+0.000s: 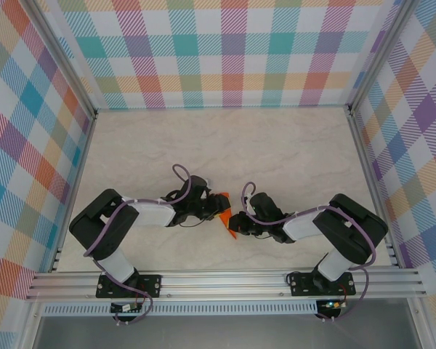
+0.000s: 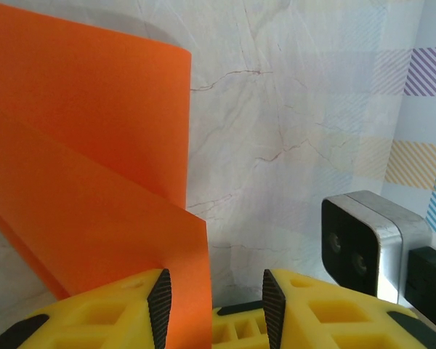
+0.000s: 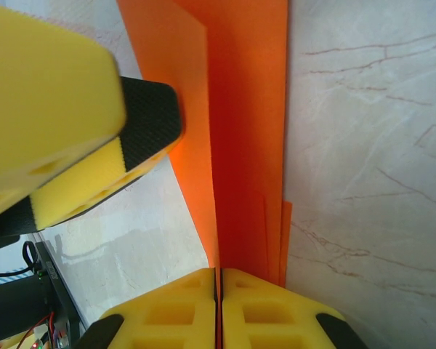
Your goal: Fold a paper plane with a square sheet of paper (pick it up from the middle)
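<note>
Right gripper point(image 3: 219, 275) was clamped shut on the creased orange sheet of paper point(image 3: 247, 109), lower centre of the top view. Left gripper point(image 2: 214, 291) was half-open, sheet against one pad.

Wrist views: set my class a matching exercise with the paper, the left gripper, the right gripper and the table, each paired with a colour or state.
Things:
1. paper
2. left gripper
3. right gripper
4. table

Colour or state:
a. pale, marbled
b. jaws apart
c. orange, creased
d. shut on the paper

Pairs: 1-c, 2-b, 3-d, 4-a
</note>
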`<state>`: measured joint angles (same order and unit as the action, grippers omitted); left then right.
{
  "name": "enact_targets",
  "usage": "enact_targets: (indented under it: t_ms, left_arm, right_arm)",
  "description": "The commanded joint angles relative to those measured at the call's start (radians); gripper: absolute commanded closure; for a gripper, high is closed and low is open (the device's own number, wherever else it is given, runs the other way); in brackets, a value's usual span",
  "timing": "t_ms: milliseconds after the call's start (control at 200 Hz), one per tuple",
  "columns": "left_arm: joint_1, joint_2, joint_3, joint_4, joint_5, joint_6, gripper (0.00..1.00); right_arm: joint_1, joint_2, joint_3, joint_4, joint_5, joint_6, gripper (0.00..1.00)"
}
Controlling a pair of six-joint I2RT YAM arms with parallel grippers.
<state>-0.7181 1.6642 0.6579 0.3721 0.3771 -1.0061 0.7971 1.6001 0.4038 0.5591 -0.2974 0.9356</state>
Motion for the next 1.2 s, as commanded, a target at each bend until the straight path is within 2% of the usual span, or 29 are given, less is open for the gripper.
enact_targets:
  t_ms: [0, 365, 920, 1200]
  left_arm:
    - [-0.010, 0.010, 0.026, 0.026, 0.014, -0.002, 0.59]
    - [-0.011, 0.032, 0.016, -0.045, -0.036, 0.028, 0.60]
    - [-0.010, 0.042, 0.014, -0.065, -0.040, 0.044, 0.60]
    - [-0.011, 0.043, 0.020, -0.067, -0.030, 0.046, 0.60]
  right_arm:
    - [-0.003, 0.043, -0.005, -0.099, 0.020, -0.004, 0.91]
    - [-0.002, 0.004, 0.004, -0.141, 0.007, -0.018, 0.87]
    - [-0.002, -0.157, 0.079, -0.350, 0.028, -0.086, 0.73]
    - [-0.002, -0.172, 0.106, -0.386, 0.017, -0.116, 0.78]
